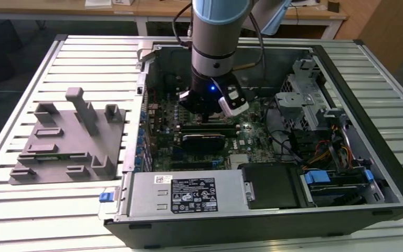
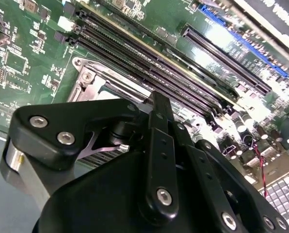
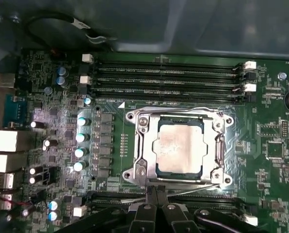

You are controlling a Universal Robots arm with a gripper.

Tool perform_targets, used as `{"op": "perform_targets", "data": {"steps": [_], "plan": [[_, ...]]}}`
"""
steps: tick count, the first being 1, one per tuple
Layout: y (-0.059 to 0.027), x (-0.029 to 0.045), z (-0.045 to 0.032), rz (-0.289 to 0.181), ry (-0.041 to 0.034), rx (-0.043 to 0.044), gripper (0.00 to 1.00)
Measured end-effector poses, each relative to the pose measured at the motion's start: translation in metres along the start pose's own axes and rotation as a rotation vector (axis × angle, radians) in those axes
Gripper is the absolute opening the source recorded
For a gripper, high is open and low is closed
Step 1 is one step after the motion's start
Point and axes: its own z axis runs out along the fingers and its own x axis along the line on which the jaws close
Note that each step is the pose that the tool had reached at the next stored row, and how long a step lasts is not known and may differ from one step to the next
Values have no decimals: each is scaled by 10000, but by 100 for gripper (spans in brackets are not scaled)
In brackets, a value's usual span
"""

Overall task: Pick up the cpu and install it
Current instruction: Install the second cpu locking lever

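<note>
The cpu (image 3: pixel 177 149) lies flat in the socket frame (image 3: pixel 139 145) on the green motherboard (image 3: pixel 275 145), its pale silver top facing up toward the camera in the first wrist view. It is close to square, so no long axis stands out; its edges run parallel to the metal frame around it and to the rows of black memory slots (image 3: pixel 168 77) on the far side of the socket. A thin wire lever (image 3: pixel 202 110) runs along the frame's edge nearest those slots, and the metal frame sits around the chip's rim with the silver top showing through its opening.

The end effector (image 3: pixel 155 194) hangs just at the socket's edge opposite those slots, its two black fingers (image 3: pixel 149 198) pressed together or nearly so, with no gap to be seen between the tips. It holds nothing, and the tips sit beside the frame's edge; whether they touch it cannot be told. In the second wrist view the end effector's black linkage (image 2: pixel 159 160) fills the foreground above the socket frame's corner (image 2: pixel 88 77).

In the exterior view the arm (image 1: pixel 215 47) reaches straight down into the open computer case (image 1: pixel 369 105), which lies on its side on a slatted metal surface (image 1: pixel 19 105). A grey fixture block (image 1: pixel 69 142) rests on that surface to the exterior view's left of the case
</note>
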Motion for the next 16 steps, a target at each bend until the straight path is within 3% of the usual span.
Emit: {"op": "perform_targets", "data": {"steps": [6, 16], "plan": [[-39, 5, 37, -54, -1, -279, 11], [-107, 22, 46, -314, 24, -357, 11]]}}
